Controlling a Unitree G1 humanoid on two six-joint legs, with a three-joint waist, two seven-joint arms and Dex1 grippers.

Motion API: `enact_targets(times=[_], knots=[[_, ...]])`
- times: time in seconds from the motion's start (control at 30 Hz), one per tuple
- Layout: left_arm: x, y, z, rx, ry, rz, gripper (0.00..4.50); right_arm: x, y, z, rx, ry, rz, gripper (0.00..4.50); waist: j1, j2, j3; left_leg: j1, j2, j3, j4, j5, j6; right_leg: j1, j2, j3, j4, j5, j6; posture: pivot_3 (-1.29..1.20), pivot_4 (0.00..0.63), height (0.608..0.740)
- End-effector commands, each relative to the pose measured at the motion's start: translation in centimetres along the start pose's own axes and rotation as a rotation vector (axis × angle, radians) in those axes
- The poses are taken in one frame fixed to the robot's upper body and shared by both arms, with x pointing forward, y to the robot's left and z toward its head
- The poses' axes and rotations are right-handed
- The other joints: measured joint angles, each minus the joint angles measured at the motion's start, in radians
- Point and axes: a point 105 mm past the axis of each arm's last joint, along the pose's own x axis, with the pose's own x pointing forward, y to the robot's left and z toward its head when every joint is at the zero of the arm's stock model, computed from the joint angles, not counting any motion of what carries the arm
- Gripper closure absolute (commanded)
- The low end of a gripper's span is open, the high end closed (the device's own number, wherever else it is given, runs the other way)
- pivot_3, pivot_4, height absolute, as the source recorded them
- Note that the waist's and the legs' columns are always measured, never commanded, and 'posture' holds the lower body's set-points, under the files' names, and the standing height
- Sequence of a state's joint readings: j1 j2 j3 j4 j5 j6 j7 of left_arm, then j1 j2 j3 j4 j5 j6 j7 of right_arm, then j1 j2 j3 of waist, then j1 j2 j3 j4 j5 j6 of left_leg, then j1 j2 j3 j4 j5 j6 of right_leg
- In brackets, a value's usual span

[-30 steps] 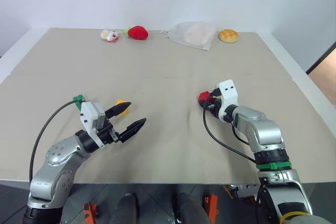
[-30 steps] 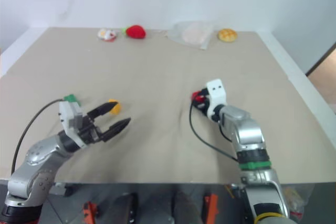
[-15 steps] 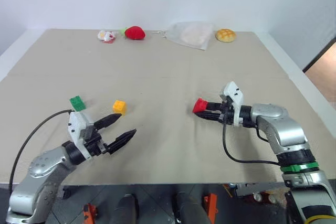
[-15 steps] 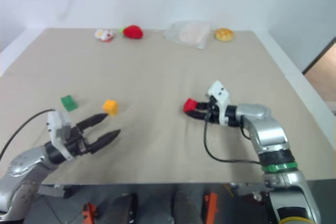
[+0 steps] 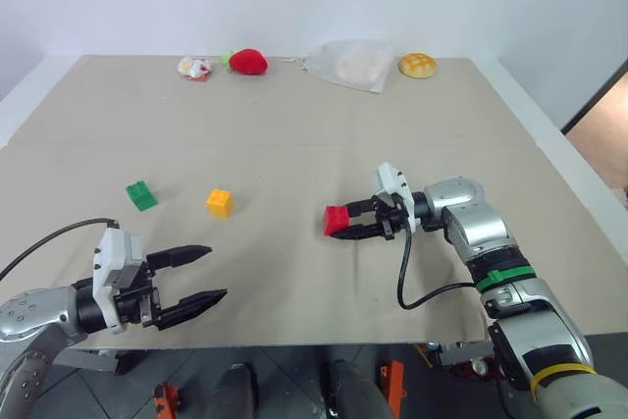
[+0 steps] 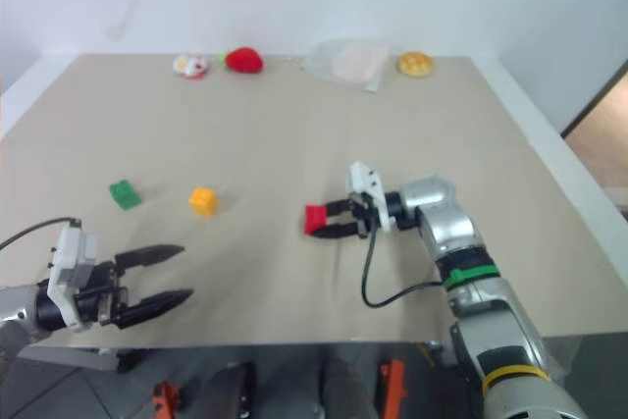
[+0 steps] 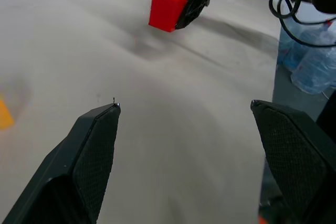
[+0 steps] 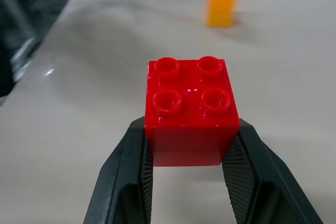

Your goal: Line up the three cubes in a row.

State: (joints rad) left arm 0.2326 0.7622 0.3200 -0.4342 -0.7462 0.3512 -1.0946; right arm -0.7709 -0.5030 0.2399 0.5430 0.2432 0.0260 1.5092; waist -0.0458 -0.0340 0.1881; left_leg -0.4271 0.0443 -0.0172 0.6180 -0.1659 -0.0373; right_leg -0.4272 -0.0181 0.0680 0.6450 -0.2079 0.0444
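Observation:
My right gripper (image 5: 345,224) is shut on the red cube (image 5: 337,220), holding it just above the table near the middle, fingers pointing left. The studded red cube (image 8: 191,109) sits squarely between its two black fingers. Left of it on the table lie the yellow-orange cube (image 5: 220,202) and, further left, the green cube (image 5: 140,194). My left gripper (image 5: 208,275) hangs open near the front left edge, nothing between its fingers (image 7: 94,150), pointing right toward the red cube (image 7: 167,9).
Along the far edge of the beige table (image 5: 314,134) lie a small white toy (image 5: 191,68), a red plush strawberry (image 5: 247,61), a clear plastic bag (image 5: 351,65) and a golden bun (image 5: 417,65). Black cables trail from both wrists.
My right gripper swung round to point left and carried the red cube left toward the table's middle. My left gripper drew back toward the front left edge, uncovering the yellow-orange and green cubes.

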Motion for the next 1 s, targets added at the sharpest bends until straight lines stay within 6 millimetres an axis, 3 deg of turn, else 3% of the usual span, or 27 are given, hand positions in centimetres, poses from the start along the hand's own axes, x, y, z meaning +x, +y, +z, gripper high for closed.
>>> enact_targets(times=[0.03, 0.47, 0.8, 0.87, 1.0], knots=[[-0.2, 0.5, 0.8, 0.066, -0.015, 0.018, 0.4, -0.8, 0.0, -0.3, -0.065, 0.046, 0.037, 3.26, 0.001, 0.0, 0.0, 0.0, 0.0, 0.0, 0.0, 0.0, 0.0, 0.0, 0.0, 0.0, 0.0, 0.0, 0.0, 0.0, 0.15, 0.739], [1.4, 1.2, 2.0, 0.114, -0.062, 0.02, 0.4, -2.5, 0.1, -2.8, -0.104, 0.138, -0.011, 3.26, -0.001, 0.0, 0.0, 0.002, 0.002, 0.0, 0.0, 0.0, -0.001, 0.0, 0.003, 0.001, 0.001, 0.0, -0.001, 0.0, 0.15, 0.739], [1.3, 1.9, 2.0, 0.125, -0.078, 0.041, 0.4, -2.5, -0.2, -3.2, -0.105, 0.155, -0.02, 3.26, -0.001, 0.0, 0.0, 0.003, 0.002, 0.001, 0.0, 0.0, -0.001, 0.001, 0.003, 0.002, 0.001, 0.0, -0.001, 0.0, 0.15, 0.739], [1.4, 2.0, 2.0, 0.124, -0.088, 0.052, 0.4, -2.3, -0.3, -3.6, -0.078, 0.173, -0.029, 2.24, -0.001, 0.0, 0.0, 0.003, 0.002, 0.002, 0.001, 0.0, -0.001, 0.001, 0.003, 0.003, 0.001, 0.0, -0.001, 0.0, 0.15, 0.739], [1.5, 2.4, 1.9, 0.115, -0.095, 0.102, 0.4, -2.5, -0.8, -3.9, -0.078, 0.188, -0.077, 0.93, -0.001, 0.0, 0.0, 0.003, 0.002, 0.002, 0.001, 0.0, -0.001, 0.002, 0.003, 0.003, 0.002, 0.001, -0.001, 0.0, 0.15, 0.739]])
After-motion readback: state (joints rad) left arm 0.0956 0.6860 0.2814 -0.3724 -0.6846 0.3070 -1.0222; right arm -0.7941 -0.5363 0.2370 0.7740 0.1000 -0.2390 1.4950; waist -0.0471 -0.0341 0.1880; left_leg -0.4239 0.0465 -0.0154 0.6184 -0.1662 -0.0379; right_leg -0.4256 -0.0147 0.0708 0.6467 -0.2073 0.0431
